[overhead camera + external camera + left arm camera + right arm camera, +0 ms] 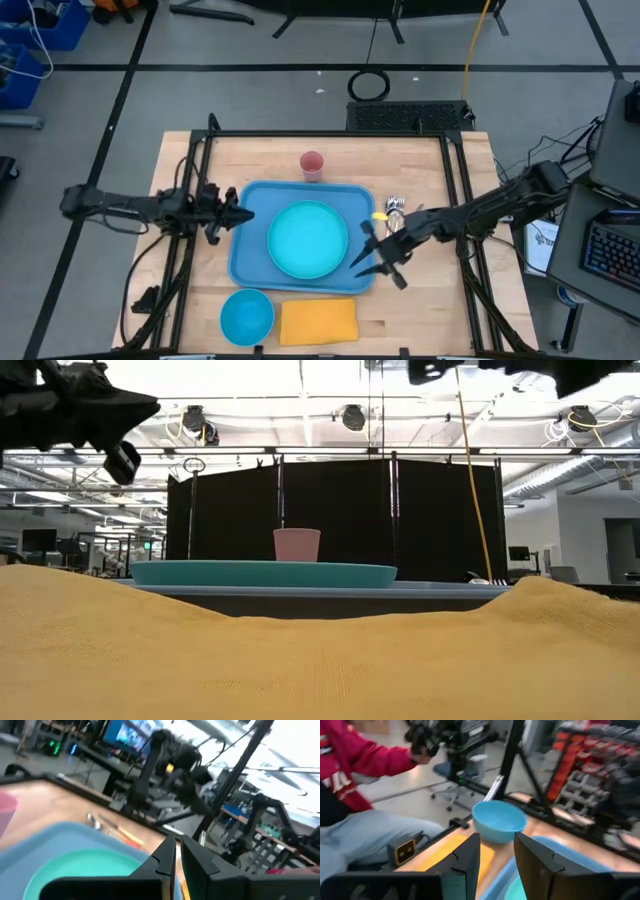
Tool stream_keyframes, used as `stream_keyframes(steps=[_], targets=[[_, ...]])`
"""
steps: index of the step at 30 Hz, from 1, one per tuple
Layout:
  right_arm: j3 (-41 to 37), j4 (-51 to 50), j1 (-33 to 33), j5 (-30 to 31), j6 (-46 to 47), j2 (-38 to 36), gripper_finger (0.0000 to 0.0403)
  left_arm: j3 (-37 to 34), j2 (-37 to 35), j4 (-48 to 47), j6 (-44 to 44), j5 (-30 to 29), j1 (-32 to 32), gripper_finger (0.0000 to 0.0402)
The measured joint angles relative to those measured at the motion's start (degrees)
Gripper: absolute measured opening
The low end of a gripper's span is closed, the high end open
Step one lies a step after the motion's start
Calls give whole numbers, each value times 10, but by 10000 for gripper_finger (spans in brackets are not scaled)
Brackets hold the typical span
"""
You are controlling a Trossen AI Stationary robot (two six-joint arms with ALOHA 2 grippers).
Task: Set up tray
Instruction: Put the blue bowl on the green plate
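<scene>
I see the light-blue tray (250, 262) mid-table, teal plate (308, 239) on it. My right gripper (378, 258) hangs half-spread, empty, at its right rim; my left gripper (243, 214) is closed, empty, at its left rim.

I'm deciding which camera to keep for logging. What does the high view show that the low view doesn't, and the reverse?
Only the high view shows the blue bowl, the cutlery beside the tray, and both end effectors in full: the left end effector shut at the tray's left rim, the right end effector open over its right rim.

Only the low view shows the black curtain and ceiling lights behind the table.

Both show the tray, the teal plate, the pink cup and the orange napkin.
</scene>
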Motion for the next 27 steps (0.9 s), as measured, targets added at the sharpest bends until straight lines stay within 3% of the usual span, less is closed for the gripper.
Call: stream_keyframes(steps=[8,12,18,21,27], targets=[[-25,25,-4,9,26,-37,110,99,83,-178,-21,-211,-176,30],[-25,22,-4,10,33,-37,110,169,162,-263,-47,-273,-252,30],[-25,18,-4,10,35,-37,110,257,300,-319,-82,-284,-344,30],[-25,14,-4,10,40,-37,110,292,363,-329,-101,-250,-375,30],[-25,15,-4,10,45,-37,110,327,466,-274,-124,-240,-402,31]])
